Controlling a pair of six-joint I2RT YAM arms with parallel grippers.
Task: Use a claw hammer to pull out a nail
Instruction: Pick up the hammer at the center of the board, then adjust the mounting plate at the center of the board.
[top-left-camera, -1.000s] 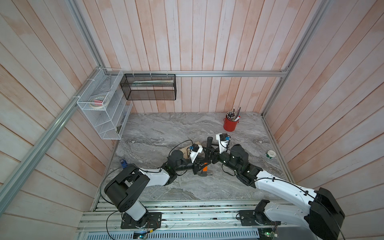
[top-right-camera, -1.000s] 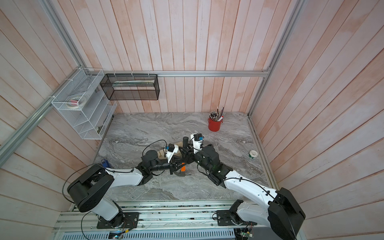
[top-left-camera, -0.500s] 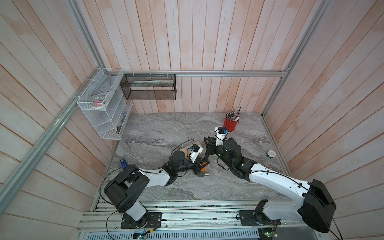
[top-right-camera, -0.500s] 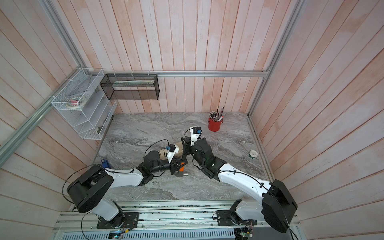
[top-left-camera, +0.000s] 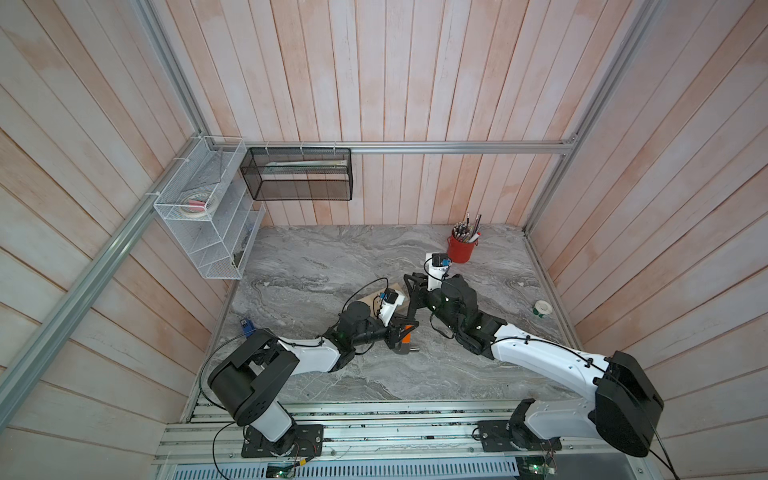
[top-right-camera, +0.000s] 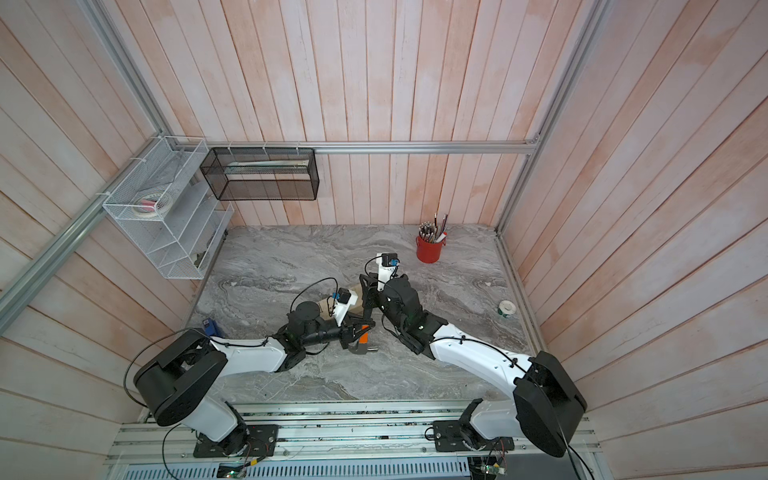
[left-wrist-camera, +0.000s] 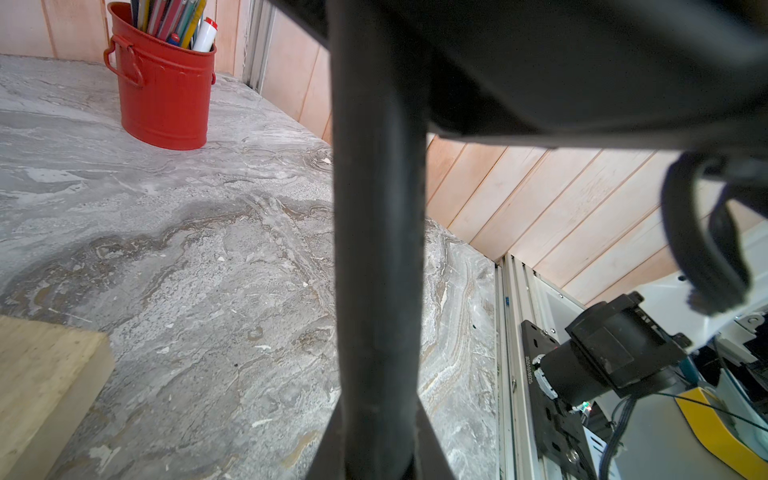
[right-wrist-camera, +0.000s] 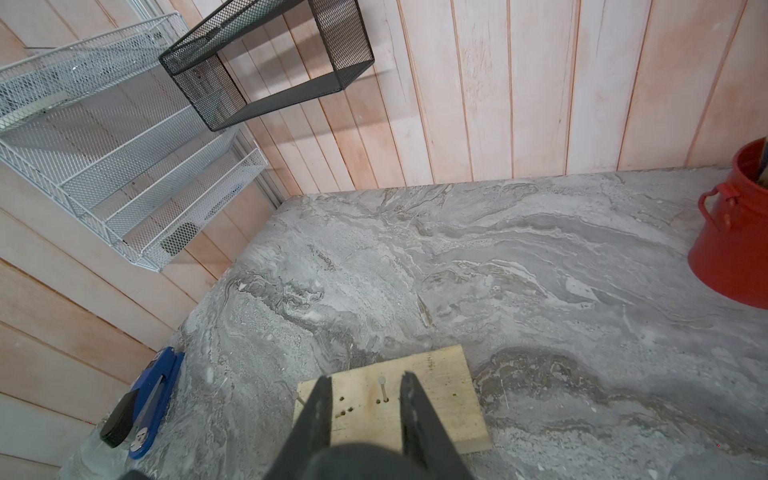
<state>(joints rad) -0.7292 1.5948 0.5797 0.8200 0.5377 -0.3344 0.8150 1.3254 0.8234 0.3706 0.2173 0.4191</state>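
Since the claw hammer (top-left-camera: 407, 338) is carrying its weight in the steel head, stiff and top-heavy, I'd be gripping far along the black handle for leverage. It is leaning head-down near the counter (top-left-camera: 311, 266), left jaws clamping the orange shaft, right jaws gripping the handle's end. Only the right wrist view is showing the nail (right-wrist-camera: 381, 388) in the wood block (right-wrist-camera: 440, 395); in both top views the arms are hiding it.

claw hammer (top-right-camera: 364, 338): steel head low over the surface (top-right-camera: 457, 291), handle rising
left gripper (top-right-camera: 355, 331): clamped on orange shaft
right gripper (top-right-camera: 367, 291): around black handle
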